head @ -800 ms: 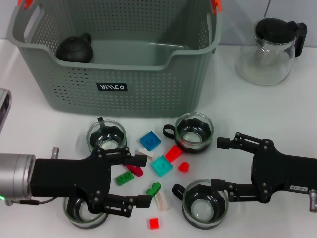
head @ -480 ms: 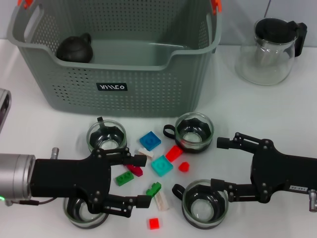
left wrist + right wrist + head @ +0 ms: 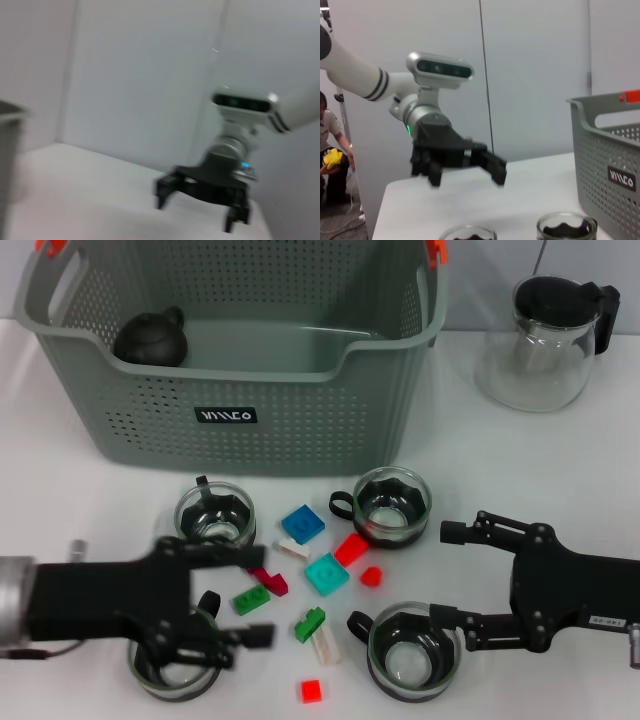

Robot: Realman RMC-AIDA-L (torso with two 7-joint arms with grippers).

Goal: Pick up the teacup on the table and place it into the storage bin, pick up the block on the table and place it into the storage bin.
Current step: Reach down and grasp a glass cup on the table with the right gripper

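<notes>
Storage bin (image 3: 230, 360), a large grey-green perforated plastic basket, stands well beyond both claws and holds a round black teapot (image 3: 150, 338). Left gripper (image 3: 240, 598), jaws spread open, hovers over a glass teacup (image 3: 170, 672) at the table's near edge. Right gripper (image 3: 445, 575), jaws also open, has one fingertip over the edge of another glass teacup (image 3: 412, 652). Small coloured plastic blocks (image 3: 326, 573) lie scattered between the claws.

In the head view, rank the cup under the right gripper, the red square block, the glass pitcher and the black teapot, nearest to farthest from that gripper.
From the right gripper:
1. Cup, just below it, at the near edge.
2. Red square block, to its left.
3. Glass pitcher, far right corner.
4. Black teapot, inside the storage bin, far left.
</notes>
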